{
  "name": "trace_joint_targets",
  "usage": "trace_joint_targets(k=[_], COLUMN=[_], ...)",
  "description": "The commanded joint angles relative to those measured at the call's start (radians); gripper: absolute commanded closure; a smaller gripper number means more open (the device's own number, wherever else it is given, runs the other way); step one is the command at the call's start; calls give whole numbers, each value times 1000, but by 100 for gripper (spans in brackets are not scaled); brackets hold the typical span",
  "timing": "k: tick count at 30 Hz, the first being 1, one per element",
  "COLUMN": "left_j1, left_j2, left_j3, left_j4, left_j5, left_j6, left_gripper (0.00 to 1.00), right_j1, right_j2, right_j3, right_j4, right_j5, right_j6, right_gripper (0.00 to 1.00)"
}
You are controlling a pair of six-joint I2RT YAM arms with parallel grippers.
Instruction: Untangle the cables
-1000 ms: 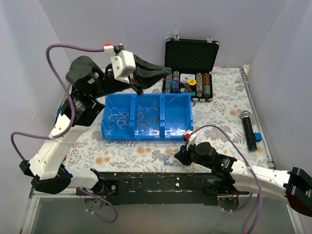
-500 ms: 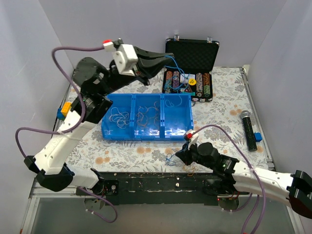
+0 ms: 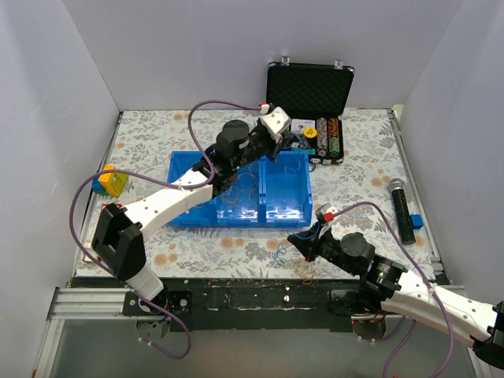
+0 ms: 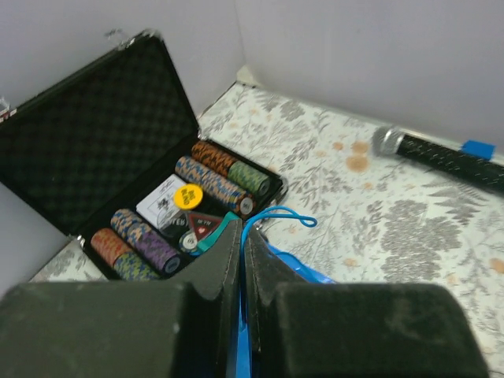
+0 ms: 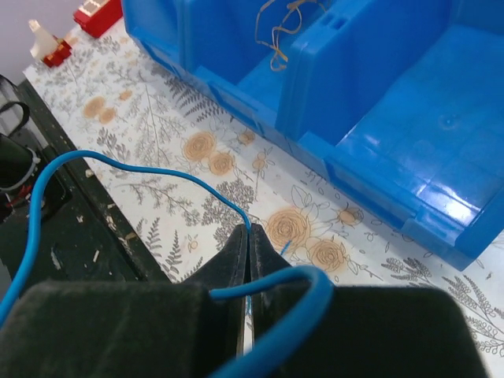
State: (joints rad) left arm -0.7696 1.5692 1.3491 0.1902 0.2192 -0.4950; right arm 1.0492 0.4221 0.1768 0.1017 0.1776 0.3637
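Left gripper: jaws pressed together on a thin blue loop; the loop pokes out past the tips, above the far edge of the blue bin and just short of the open poker chip case; top view puts this gripper over the bin's right-hand end. Right gripper: low over the front strip of the flowered table, jaws closed on a blue wire; the wire arcs off to the left in the wrist view, and another stretch curls close under the lens; cannot tell whether both grippers hold the same wire. Rest of the cables: a small bluish tangle and a yellowish tangle on the cloth beside the right gripper, near each other but apart; pale loops in the bin's middle compartment; left compartment mostly hidden by the arm. Microphone lies at the table's right side; yellow-green block at the left edge.
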Motion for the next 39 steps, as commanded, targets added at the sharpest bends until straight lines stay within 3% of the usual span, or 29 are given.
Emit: trace_joint_targets(k=[1, 10, 12, 14, 18, 21, 27, 32, 35, 39], left_j1=[0, -5, -5, -5, -7, -7, 1, 32, 52, 62], left_j2=[66, 140, 140, 132, 92, 48, -61, -181, -259, -365], left_j3=[-13, -65, -77, -80, -80, -68, -80, -137, -174, -225], left_j4=[80, 45, 11, -18, -31, -35, -51, 3, 26, 32], left_j5=[-162, -159, -153, -129, -107, -95, -164, -418, -546, -589], left_j6=[73, 108, 110, 110, 95, 87, 52, -34, -53, -63], left_gripper=[100, 99, 74, 36, 20, 2, 2, 2, 2, 2], right_j1=[5, 5, 5, 6, 6, 5, 5, -5, -40, -167], right_j2=[-34, -49, -39, -22, 55, 131, 263, 377, 441, 536], right_j3=[96, 197, 228, 257, 346, 429, 573, 651, 679, 713], right_j4=[-8, -23, -14, 16, 49, 75, 96, 127, 144, 150], right_j5=[36, 106, 122, 123, 117, 112, 171, 194, 184, 84], right_j6=[-25, -58, -68, -80, -123, -175, -310, -399, -416, -349], right_gripper=[98, 98, 98, 98, 98, 99, 99, 99, 99, 99])
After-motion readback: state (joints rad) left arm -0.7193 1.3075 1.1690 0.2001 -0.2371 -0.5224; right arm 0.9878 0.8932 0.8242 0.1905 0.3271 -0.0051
